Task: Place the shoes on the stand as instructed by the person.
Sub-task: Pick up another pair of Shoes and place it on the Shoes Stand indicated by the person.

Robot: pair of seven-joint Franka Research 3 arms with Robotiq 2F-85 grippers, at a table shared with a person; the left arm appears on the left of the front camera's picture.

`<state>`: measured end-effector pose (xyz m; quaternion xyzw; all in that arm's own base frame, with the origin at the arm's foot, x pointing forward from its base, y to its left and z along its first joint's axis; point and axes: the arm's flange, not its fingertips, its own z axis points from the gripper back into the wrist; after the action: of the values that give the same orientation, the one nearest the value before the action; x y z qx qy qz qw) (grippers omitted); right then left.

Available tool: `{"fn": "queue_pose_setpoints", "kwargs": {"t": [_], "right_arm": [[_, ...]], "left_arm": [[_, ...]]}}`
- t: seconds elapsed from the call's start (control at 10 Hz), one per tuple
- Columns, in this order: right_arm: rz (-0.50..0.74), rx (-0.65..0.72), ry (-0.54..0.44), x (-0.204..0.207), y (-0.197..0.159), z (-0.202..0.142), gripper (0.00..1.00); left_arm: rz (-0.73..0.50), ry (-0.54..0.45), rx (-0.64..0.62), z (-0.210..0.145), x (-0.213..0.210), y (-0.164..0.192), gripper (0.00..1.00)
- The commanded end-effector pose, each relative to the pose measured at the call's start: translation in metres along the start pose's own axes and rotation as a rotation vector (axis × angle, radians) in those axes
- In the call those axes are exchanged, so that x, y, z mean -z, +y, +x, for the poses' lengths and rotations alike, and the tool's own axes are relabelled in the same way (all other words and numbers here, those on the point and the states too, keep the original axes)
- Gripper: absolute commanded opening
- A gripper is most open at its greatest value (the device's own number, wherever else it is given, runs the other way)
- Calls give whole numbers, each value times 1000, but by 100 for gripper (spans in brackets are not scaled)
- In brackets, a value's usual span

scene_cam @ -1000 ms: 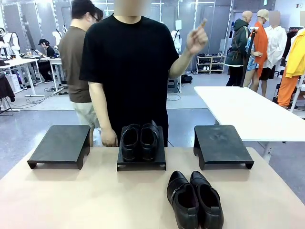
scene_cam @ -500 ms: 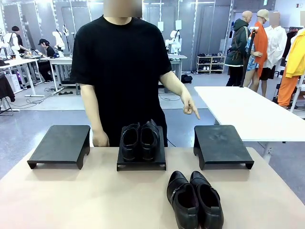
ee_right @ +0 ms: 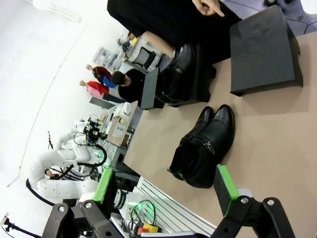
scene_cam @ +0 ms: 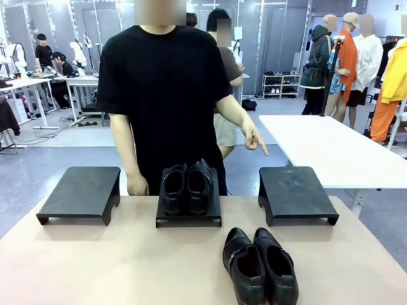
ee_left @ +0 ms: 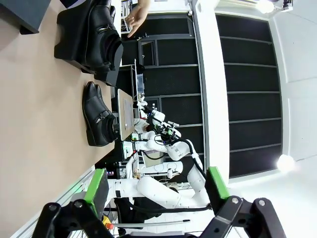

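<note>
One pair of shiny black shoes point(scene_cam: 259, 265) lies on the table near its front edge, right of centre; the same pair appears in the left wrist view point(ee_left: 99, 121) and the right wrist view point(ee_right: 203, 146). A second pair point(scene_cam: 186, 187) sits on the middle stand point(scene_cam: 189, 220). The person point(scene_cam: 165, 95) stands behind the table, and one hand point(scene_cam: 254, 141) points a finger down at the bare right stand point(scene_cam: 296, 192). My left gripper point(ee_left: 157, 188) is open with nothing in it. My right gripper point(ee_right: 166, 191) is open too, held back on my side of the near shoes.
A third black stand point(scene_cam: 79, 190) sits bare at the left. The tan table point(scene_cam: 95, 267) has free room at front left. A white table point(scene_cam: 331, 149) stands beyond on the right. Other people move about in the background.
The person's raised hand has come down and now points at the right stand. A passer-by has crossed behind. Shoes and grippers have not moved.
</note>
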<state>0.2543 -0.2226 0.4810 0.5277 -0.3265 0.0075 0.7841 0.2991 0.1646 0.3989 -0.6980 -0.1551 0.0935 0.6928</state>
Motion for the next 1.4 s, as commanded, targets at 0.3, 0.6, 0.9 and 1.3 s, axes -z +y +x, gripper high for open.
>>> {"fn": "queue_pose_setpoints", "kwargs": {"t": [0.3,0.6,0.9,1.3], "right_arm": [[-202,-129,372,105,93,11,100],[-292,-145,521,183,151,-6,100],[-435,-135,655,249,175,-40,100],[-604,-167,656,297,156,-70,100]], "left_arm": [[-6,12,10,-6,0,-2,100],[-6,12,10,-6,0,-2,100],[-6,12,10,-6,0,-2,100],[-6,12,10,-6,0,-2,100]]}}
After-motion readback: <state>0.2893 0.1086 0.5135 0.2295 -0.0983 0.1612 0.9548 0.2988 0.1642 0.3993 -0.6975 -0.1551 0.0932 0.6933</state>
